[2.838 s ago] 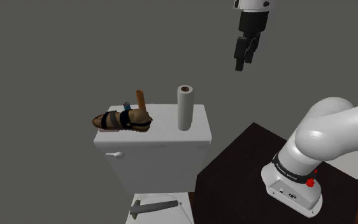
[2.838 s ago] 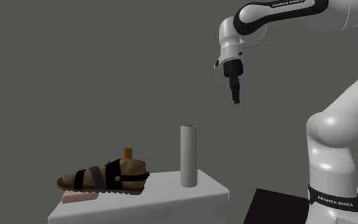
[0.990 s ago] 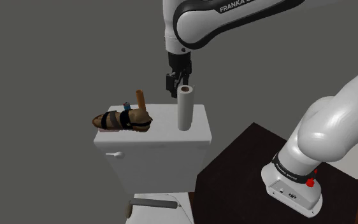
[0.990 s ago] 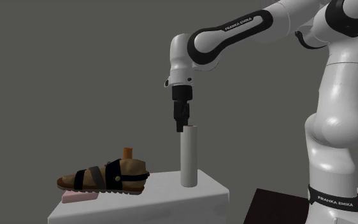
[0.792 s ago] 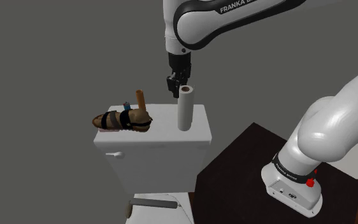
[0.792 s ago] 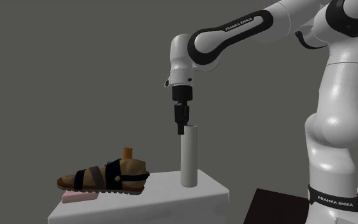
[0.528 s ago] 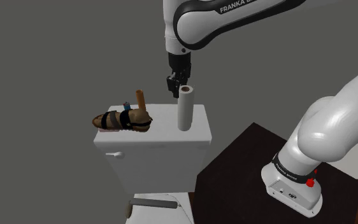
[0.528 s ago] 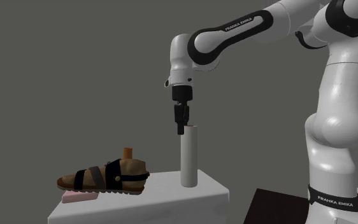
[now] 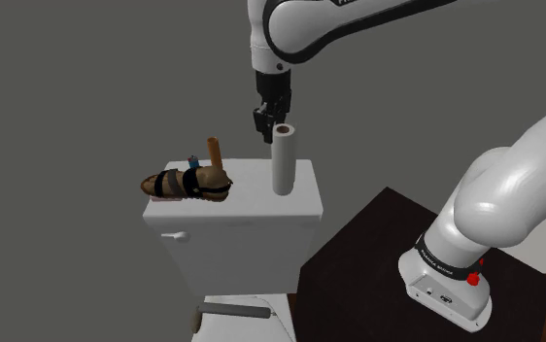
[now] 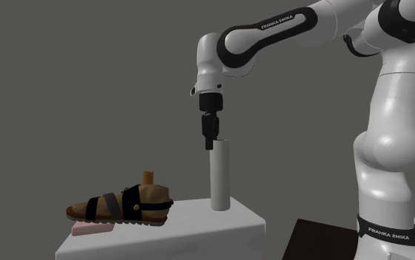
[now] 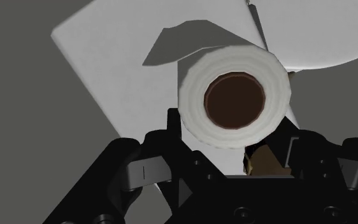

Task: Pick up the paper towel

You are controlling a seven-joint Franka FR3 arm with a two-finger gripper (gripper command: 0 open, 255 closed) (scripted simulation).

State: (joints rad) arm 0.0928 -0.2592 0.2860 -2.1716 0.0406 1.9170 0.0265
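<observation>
Gripper, pointing straight down from the white arm, closed on the upper end of the paper towel roll. In the wrist view a black finger presses each flank of the roll, whose brown cardboard core faces the camera as an open, hollow tube. The roll hangs upright over the lid of a white toilet tank, toward the lid's end at the shoulder view's right; whether its lower end touches the lid or clears it cannot be told. A small lever projects from the tank's front face. At the lid's opposite end, well apart from the roll, lies a brown sandal with black straps, resting partly on a flat pink bar at the lid's edge. Just behind the sandal, near the lid's far edge, stands a short brown cylinder, with a small blue item beside it, too small to identify. A grey rod lies below the tank's front. The dark brown stand carries the arm's base.
</observation>
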